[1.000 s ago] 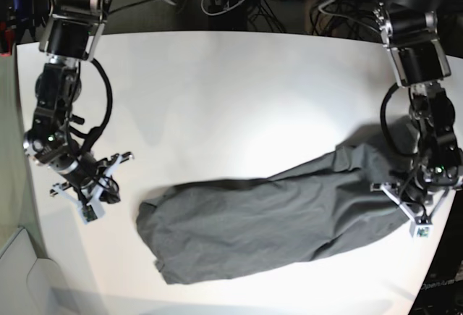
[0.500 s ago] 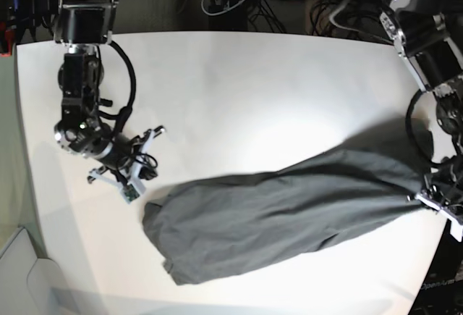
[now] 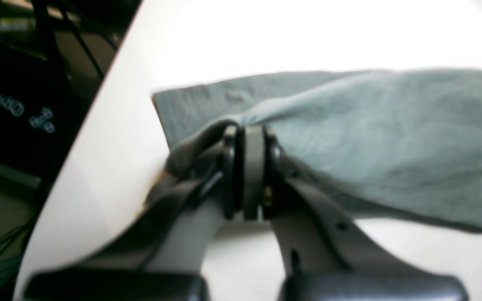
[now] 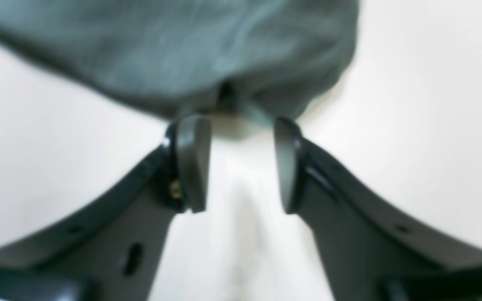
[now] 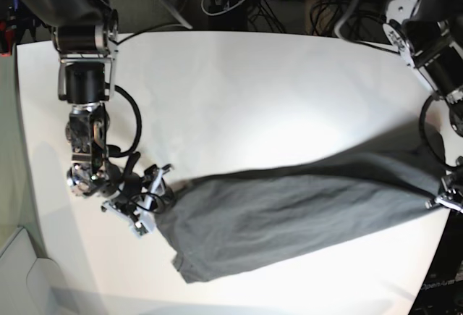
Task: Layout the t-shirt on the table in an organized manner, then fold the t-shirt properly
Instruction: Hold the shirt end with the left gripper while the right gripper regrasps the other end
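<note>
You are in the layout step: the shirt (image 5: 289, 210) lies bunched across the table (image 5: 239, 90). Left gripper (image 3: 247, 167) pinches its edge; right gripper (image 4: 239, 163), jaws spread, should next grasp the near edge.

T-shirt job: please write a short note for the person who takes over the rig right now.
Left hand: shut on one end of the t-shirt, near the table edge.
Right hand: open, fingers apart, at the opposite end, gripping nothing yet.
T-shirt: lies stretched in a long bunched band across the near part of the table, not spread flat.
Done: shirt pulled out lengthwise.
Left: grip the free end, spread the shirt flat, then fold it.
</note>
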Controlling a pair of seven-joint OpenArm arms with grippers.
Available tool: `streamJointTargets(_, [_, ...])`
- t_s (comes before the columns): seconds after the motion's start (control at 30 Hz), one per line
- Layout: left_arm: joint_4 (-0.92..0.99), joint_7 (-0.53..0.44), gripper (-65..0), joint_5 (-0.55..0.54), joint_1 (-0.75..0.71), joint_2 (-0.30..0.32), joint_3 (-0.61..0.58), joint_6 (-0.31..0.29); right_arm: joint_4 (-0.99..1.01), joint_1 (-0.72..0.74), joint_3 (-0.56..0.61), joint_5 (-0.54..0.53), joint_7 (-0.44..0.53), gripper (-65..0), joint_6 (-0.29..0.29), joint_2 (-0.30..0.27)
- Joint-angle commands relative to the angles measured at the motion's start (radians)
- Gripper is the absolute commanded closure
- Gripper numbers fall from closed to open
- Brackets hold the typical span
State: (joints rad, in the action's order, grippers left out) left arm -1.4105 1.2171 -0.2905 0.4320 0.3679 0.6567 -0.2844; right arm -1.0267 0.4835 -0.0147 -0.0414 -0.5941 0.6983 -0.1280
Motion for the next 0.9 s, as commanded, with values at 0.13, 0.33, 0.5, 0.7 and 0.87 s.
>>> streamJointTargets(0.13, [-0.011, -0.023, -0.4, -0.016, -0.002, 0.043, 0.001, 0.004, -0.013, 0.039, -0.001, -0.016, 0.059, -37.9, 0.000, -0.005])
streamJointTargets(0.33, [-0.008, -0.043, -0.4, -0.014, -0.005, 0.046, 0.001, 0.007, 0.030, 0.036, -0.001, -0.016, 0.144, -39.9, 0.000, -0.003])
streamJointTargets(0.5, [-0.008, -0.041, -0.4, -0.014, -0.002, 0.046, 0.001, 0.011, 0.214, 0.082, -0.001, -0.015, 0.259, -39.7, 0.000, -0.015])
streamJointTargets(0.7, [-0.008, -0.038, -0.4, -0.014, -0.005, 0.046, 0.001, 0.011, 0.343, 0.113, -0.003, -0.019, 0.388, -39.7, 0.000, -0.034])
streamJointTargets(0.87, [-0.008, -0.035, -0.4, -0.014, -0.005, 0.058, 0.001, 0.011, 0.434, 0.143, -0.001, -0.016, 0.475, -39.7, 0.000, -0.045])
